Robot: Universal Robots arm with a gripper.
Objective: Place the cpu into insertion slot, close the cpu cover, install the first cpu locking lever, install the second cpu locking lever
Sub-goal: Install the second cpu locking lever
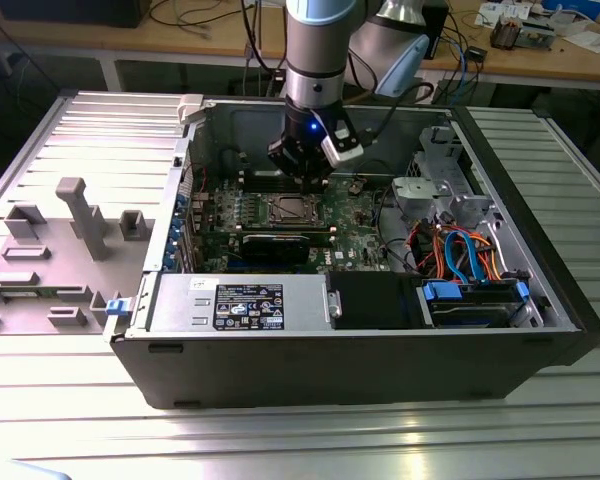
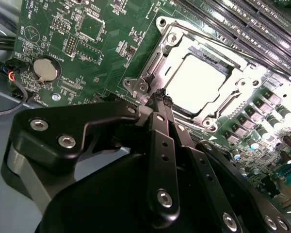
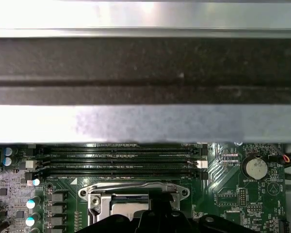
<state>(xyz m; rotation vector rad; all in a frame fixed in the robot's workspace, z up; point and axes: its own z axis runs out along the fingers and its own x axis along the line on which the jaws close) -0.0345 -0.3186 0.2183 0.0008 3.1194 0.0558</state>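
Gripper (image 2: 161, 97) fingers pressed together, holding nothing; tips sit at the socket's corner near a lever end. Cpu (image 2: 200, 80) already in the slot (image 1: 288, 209), cover (image 2: 242, 85) down flat over it, chip showing through the window. In the second wrist view the socket lies just beyond the fingertips. In the exterior view the gripper (image 1: 302, 172) hangs just behind the socket, inside the case (image 1: 380, 350)

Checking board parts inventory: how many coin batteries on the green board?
1. The coin battery sits on the green board past the ends of the long black slots, apart from the chip socket. The end effector hides some board, so another may exist.
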